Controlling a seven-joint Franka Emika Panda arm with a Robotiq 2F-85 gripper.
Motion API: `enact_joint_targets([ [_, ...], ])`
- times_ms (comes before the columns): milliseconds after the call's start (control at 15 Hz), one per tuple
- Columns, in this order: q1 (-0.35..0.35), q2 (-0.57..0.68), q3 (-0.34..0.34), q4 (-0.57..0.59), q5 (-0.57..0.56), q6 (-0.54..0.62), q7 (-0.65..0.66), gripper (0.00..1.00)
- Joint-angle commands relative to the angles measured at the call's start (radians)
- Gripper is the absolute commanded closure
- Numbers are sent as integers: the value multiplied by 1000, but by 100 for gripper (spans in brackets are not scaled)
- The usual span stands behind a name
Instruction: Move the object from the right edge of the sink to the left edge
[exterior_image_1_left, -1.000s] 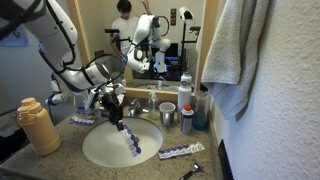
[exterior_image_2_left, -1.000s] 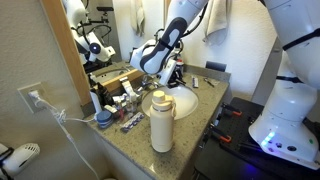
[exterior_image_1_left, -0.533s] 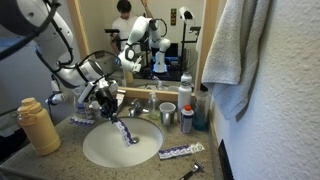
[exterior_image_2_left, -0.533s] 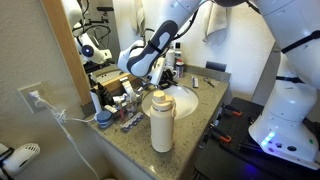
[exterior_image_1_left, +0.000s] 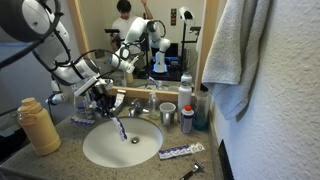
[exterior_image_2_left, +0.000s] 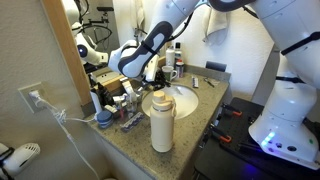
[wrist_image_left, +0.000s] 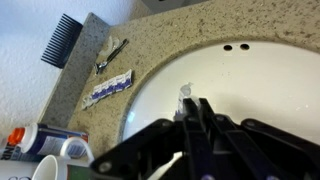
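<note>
Wrist view: comb is against the wall, strip of packets (wrist_image_left: 108, 88) and razor (wrist_image_left: 110, 55) lie on granite (wrist_image_left: 170, 30) beside the sink (wrist_image_left: 270, 90); in an exterior view the gripper (exterior_image_1_left: 112, 114) clenches the purple-blue packet strip (exterior_image_1_left: 120, 130) above it.

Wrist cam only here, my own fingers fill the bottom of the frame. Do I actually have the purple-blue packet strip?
Observer: Yes. In an exterior view the gripper is shut on the packet strip, which hangs down from it.
Operator: Over the basin or over granite?
Observer: Over the basin. The strip hangs above the white bowl of the sink, inside the rim line.
Operator: Anything standing on the side away from the packet strip on the granite?
Observer: A tall yellowish bottle stands on the counter there, beside the rim.
</note>
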Motion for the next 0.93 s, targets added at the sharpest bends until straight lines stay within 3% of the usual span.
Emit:
enact_joint_targets([
  [0, -5, 0, 21, 25, 1, -25, -124, 98],
  [133, -21, -33, 22, -19, 8, 4, -148, 98],
  [200, -1, 3, 15, 13, 2, -3, -109, 92],
  [667, -13, 3, 15, 13, 2, -3, -134, 92],
  [733, -13, 11, 15, 21, 6, -2, -130, 98],
  [867, 1, 14, 14, 28, 0, -12, -116, 98],
])
